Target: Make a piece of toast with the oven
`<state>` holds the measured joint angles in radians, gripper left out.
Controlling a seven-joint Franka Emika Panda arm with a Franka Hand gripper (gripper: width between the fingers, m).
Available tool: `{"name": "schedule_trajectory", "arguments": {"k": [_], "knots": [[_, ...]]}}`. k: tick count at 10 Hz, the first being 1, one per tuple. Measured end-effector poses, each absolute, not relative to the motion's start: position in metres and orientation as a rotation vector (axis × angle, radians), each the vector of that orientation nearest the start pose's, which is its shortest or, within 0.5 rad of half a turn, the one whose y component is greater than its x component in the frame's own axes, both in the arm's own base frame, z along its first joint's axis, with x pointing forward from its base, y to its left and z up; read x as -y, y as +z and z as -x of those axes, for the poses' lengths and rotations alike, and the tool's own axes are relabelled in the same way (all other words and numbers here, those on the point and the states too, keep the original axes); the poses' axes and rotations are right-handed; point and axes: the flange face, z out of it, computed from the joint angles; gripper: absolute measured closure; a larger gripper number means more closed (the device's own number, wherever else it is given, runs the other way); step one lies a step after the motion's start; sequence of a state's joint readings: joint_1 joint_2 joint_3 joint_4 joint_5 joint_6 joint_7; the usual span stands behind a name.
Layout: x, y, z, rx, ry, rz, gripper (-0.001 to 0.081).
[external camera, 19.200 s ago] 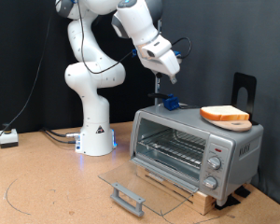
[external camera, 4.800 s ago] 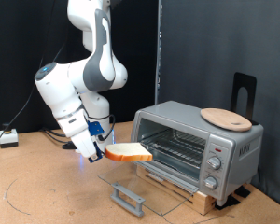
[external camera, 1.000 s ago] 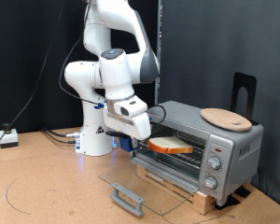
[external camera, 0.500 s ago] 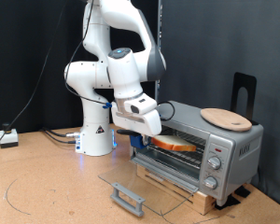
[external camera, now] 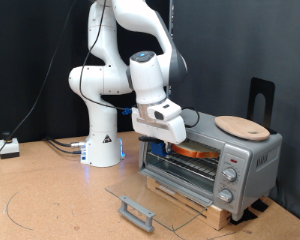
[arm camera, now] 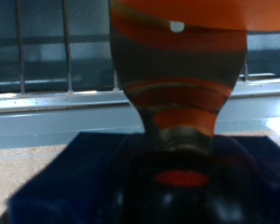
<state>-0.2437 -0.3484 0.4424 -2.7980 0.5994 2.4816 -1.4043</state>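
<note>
The oven [external camera: 248,158] stands on a wooden board at the exterior view's right, with its glass door [external camera: 140,190] folded down flat in front. My gripper [external camera: 170,147] is at the oven's mouth, shut on the blue grip of a spatula that carries the piece of toast [external camera: 197,152]. The slice reaches inside, level over the wire rack. In the wrist view the toast's orange crust [arm camera: 224,11] fills the upper edge. The spatula's shiny blade stands below it, and the rack bars [arm camera: 47,61] run behind.
A round wooden plate [external camera: 240,126] lies on the oven's roof. Round knobs [external camera: 228,177] sit on its right panel. The door's handle [external camera: 137,211] sticks out near the exterior view's bottom. A black stand [external camera: 261,95] rises behind the oven. The arm's base [external camera: 102,150] is at the left.
My gripper has moved to the exterior view's right, carrying the toast from the open door's edge deeper into the oven cavity.
</note>
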Motion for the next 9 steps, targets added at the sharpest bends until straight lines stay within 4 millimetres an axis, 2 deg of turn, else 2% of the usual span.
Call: {"name": "schedule_trajectory", "arguments": {"k": [2,3,9], "knots": [[-0.054,0.301,-0.365,1.566,-0.243,2.542,0.0392],[-0.047,0.301,-0.366,1.568,-0.234,2.556,0.0392],[0.035,0.301,-0.363,1.476,-0.204,2.597,0.0392]]}}
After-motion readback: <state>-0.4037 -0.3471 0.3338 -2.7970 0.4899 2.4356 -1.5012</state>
